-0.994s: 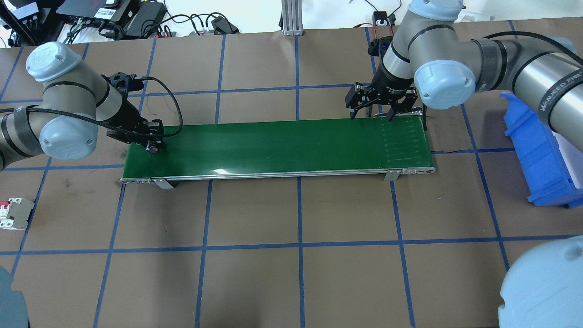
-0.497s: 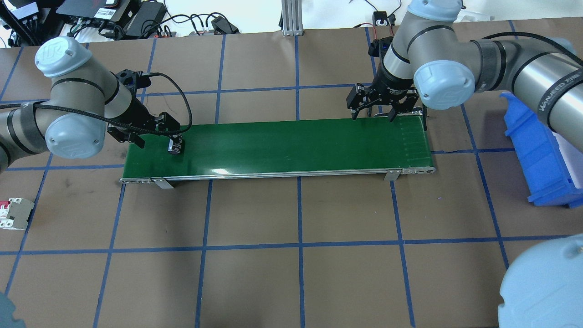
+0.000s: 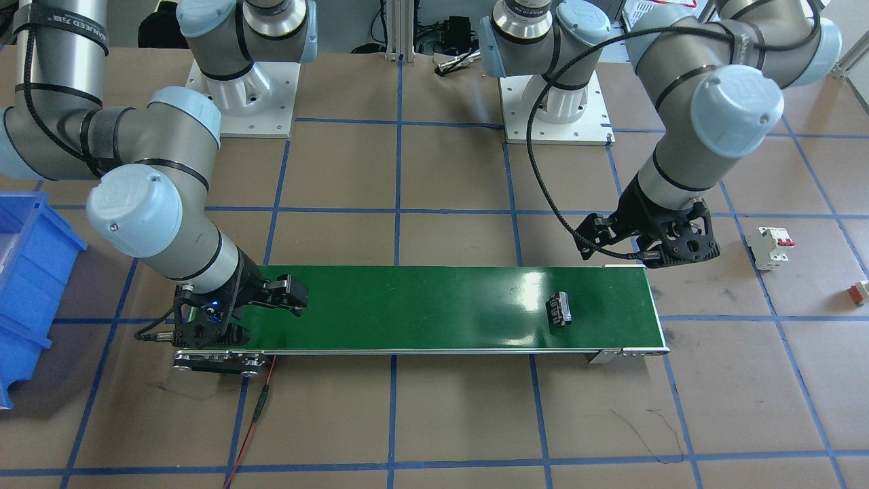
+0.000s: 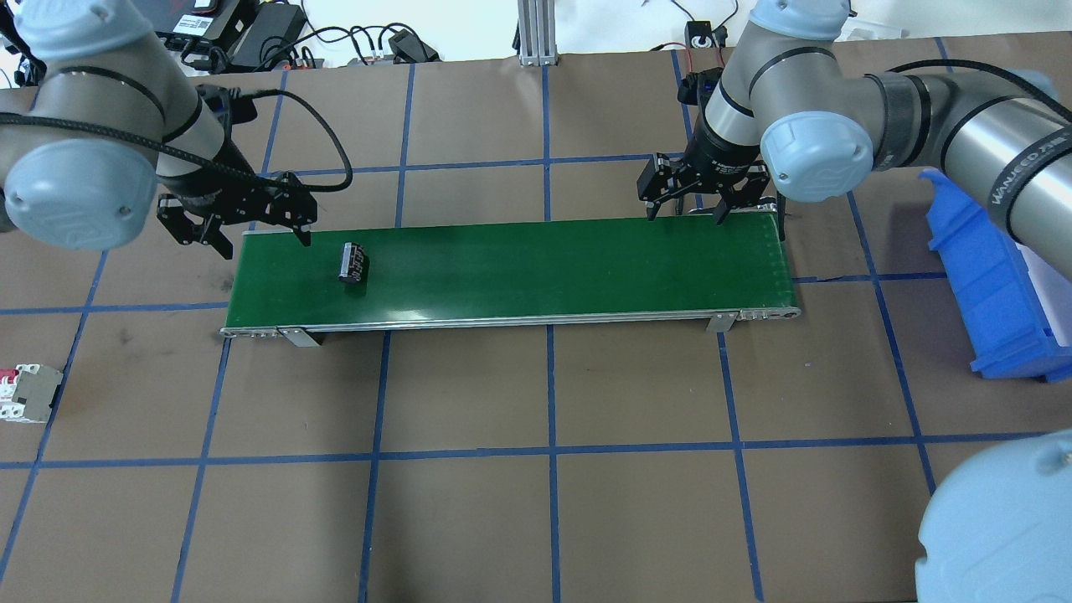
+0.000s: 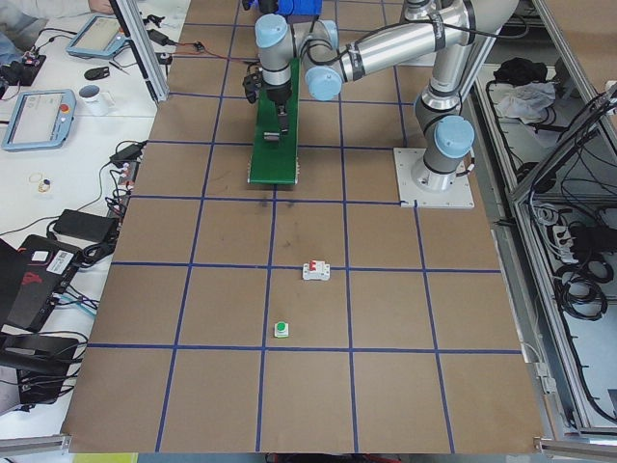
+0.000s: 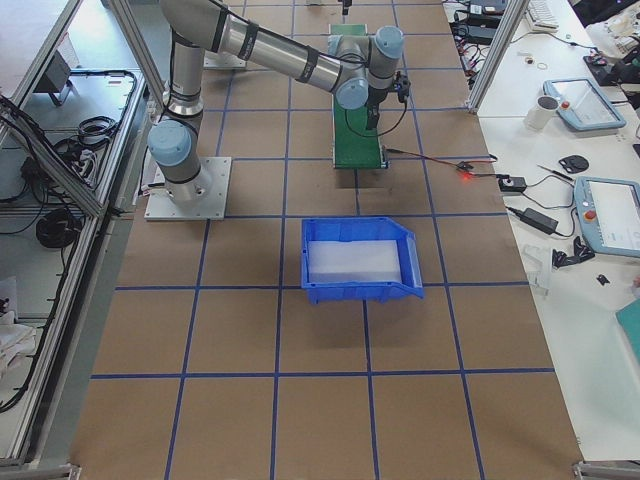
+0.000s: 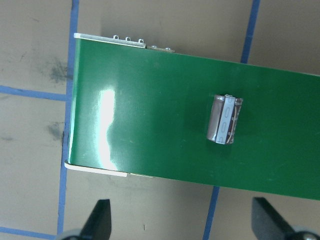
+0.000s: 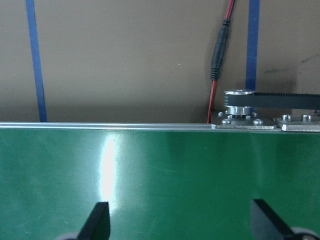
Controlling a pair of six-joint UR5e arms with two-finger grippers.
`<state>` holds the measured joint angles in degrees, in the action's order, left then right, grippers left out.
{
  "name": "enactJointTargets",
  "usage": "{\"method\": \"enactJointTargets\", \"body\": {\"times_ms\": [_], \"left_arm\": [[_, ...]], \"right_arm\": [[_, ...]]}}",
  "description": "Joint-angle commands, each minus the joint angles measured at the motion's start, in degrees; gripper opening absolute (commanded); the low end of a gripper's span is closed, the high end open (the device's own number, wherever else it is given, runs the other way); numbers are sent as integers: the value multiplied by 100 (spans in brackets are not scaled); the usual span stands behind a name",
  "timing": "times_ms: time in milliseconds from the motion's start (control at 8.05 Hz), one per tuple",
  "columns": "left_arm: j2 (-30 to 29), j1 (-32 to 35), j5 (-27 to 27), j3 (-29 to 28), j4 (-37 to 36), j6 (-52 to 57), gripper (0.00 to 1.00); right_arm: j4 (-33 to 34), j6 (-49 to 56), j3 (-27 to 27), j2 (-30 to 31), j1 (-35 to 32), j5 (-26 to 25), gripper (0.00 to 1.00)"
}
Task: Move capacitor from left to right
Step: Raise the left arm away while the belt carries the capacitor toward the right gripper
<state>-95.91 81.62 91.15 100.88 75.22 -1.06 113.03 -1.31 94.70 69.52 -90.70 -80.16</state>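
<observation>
- I'm seeing the left gripper (image 4: 266, 243) hanging wide open and empty over the far left corner of the green belt (image 4: 544, 260).
- The capacitor (image 4: 353, 264) is lying on its side on the belt, just right of that gripper and apart from it. Its long axis is running across the belt's width, slightly slanted.
- The right gripper (image 4: 684, 216) is hovering spread open, holding nothing, at the belt's far right edge.

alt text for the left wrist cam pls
A black capacitor lies on its side on a green conveyor belt, near the belt's end. The left tool, open, shows only its two fingertips at the bottom edge, clear of it.
</observation>
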Motion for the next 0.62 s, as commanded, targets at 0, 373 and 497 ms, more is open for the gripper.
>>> {"method": "enactJointTargets", "body": {"times_ms": [0, 373, 497], "left_arm": [[370, 694, 78, -1014, 509, -611, 100], [617, 1050, 25, -1307, 529, -609, 100], [809, 1084, 60, -1560, 476, -580, 100]], "right_arm": [[-9, -19, 4, -9, 0, 123, 100], [-9, -54, 127, -18, 0, 394, 100], [-9, -62, 128, -18, 0, 605, 100]]}}
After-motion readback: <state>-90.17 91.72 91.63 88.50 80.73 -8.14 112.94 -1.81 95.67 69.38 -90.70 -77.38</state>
